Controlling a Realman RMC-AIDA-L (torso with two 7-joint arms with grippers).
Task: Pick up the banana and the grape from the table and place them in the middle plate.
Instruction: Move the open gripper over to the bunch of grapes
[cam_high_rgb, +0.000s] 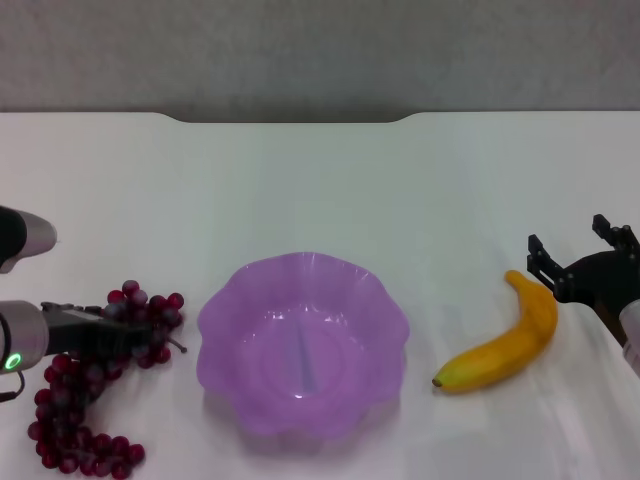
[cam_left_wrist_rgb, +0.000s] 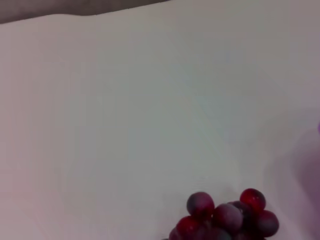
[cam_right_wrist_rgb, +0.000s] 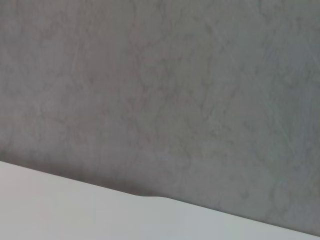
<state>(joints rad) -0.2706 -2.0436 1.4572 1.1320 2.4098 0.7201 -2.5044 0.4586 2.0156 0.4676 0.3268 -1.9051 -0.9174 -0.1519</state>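
The middle plate (cam_high_rgb: 300, 345), translucent purple with a wavy rim, sits empty in the middle of the white table (cam_high_rgb: 320, 190). The grape (cam_high_rgb: 85, 395), a long dark red bunch, lies left of it. My left gripper (cam_high_rgb: 105, 330) is low over the upper part of the bunch. The top grapes also show in the left wrist view (cam_left_wrist_rgb: 225, 217). The banana (cam_high_rgb: 505, 345) lies right of the plate, its greenish tip toward the plate. My right gripper (cam_high_rgb: 570, 240) is open and empty, just behind and right of the banana's far end.
The table's far edge has a notch (cam_high_rgb: 290, 120) with a grey wall (cam_high_rgb: 320, 50) behind it. The right wrist view shows only that wall (cam_right_wrist_rgb: 160, 90) and the table edge (cam_right_wrist_rgb: 75, 210). Bare white tabletop lies beyond the plate.
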